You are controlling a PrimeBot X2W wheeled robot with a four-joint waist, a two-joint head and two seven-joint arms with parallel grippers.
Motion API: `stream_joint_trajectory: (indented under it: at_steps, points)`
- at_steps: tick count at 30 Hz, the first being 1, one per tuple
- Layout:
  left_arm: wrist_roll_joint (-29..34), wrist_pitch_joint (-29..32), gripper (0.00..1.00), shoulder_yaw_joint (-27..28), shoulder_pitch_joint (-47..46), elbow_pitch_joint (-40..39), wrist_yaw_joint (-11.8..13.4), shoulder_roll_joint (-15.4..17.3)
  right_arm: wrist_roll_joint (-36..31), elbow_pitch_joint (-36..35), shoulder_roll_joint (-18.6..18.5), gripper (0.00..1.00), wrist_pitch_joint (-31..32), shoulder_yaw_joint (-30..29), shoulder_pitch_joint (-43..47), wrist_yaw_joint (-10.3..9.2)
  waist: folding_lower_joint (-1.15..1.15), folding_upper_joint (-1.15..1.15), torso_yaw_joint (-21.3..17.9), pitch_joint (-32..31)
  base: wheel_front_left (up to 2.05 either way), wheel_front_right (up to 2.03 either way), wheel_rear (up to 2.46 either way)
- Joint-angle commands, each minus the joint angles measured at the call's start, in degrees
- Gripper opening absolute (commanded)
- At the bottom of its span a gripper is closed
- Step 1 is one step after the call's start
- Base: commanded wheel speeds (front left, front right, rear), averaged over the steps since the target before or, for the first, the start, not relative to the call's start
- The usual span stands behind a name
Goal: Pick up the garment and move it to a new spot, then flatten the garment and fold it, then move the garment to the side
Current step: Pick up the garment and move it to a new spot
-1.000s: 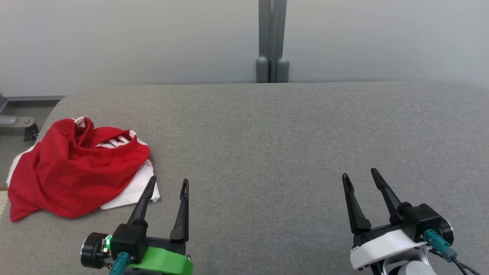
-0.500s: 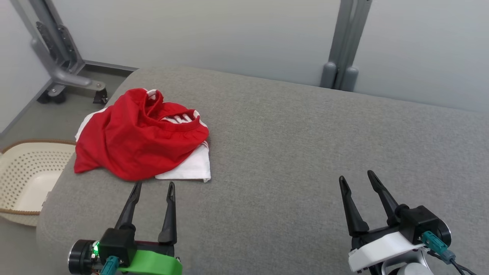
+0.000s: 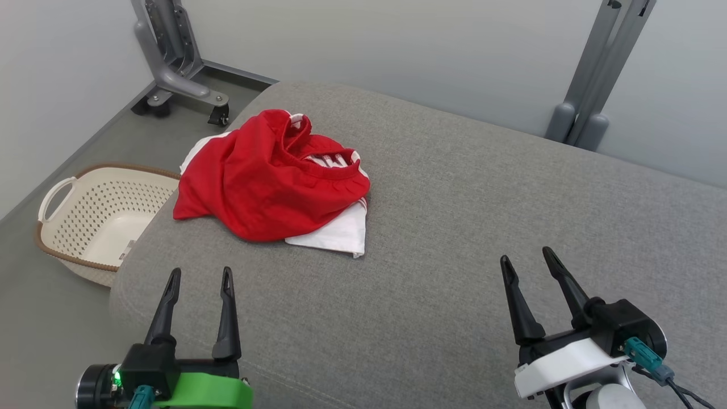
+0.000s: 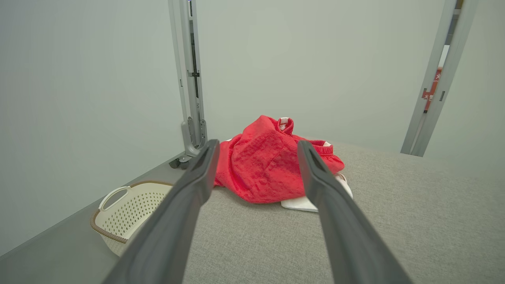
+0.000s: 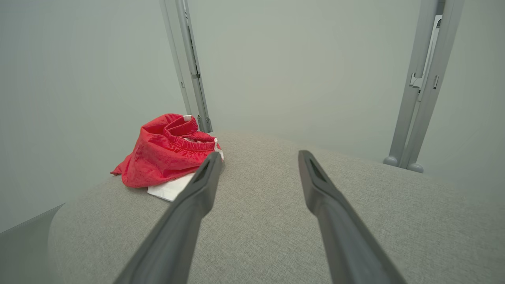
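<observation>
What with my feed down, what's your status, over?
Left gripper open, right gripper open, both empty. Garment crumpled on grey cushion, untouched. Nothing between it and left gripper.

Bare cushion (image 3: 466, 238) was found open across the middle and right; its far-left part was occupied by the garment (image 3: 267, 182), and a basket (image 3: 85, 210) was set beside that edge.

garment (image 3: 267, 176): red and white matt cloth, crinkled | counter (image 3: 454, 227): grey coarse-woven upholstery, matt | basket (image 3: 79, 221): cream perforated plastic, smooth | stand (image 3: 173, 51): grey metal, satin
</observation>
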Motion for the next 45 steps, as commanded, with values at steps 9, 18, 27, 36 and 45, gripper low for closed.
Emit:
stream_joint_trajectory:
  at_steps: [9, 18, 27, 36, 45]
  points:
    - [0.36, -0.04, 1.00, 1.11, -0.72, -0.79, 0.66, 0.24, -0.64, 0.21, -0.24, 1.00, -0.18, 0.31, -1.18, 0.01, 0.00, 0.00, 1.80, 2.40, 0.00, 0.00, 0.00]
    - [1.48, -0.05, 1.00, 1.89, -13.77, 0.83, -3.23, 0.25, -4.82, -1.92, -1.50, 1.00, -0.18, -3.21, -2.96, 0.01, 0.00, 0.00, -0.15, 10.94, 0.00, 0.00, 0.00]
    - [-2.04, -0.01, 1.00, 3.06, -37.75, 13.92, -6.39, 4.72, -6.16, -3.66, -6.88, 1.00, -0.18, -3.26, -8.88, 0.01, 0.00, 0.00, -6.65, 23.31, 0.00, 0.00, 0.00]
    - [-14.23, 12.84, 1.00, -8.77, -59.53, 36.36, -6.67, 10.85, -6.85, -5.72, -9.68, 1.00, -0.18, -4.80, -12.09, 0.01, 0.00, 0.00, -12.10, 30.56, 0.00, 0.00, 0.00]
    - [-23.17, 23.23, 1.00, -14.05, -66.81, 52.27, -6.67, 14.45, -6.71, -7.68, -10.78, 1.00, -0.18, -6.20, -13.04, 0.01, 0.00, 0.00, -14.05, 34.82, 0.00, 0.00, 0.00]
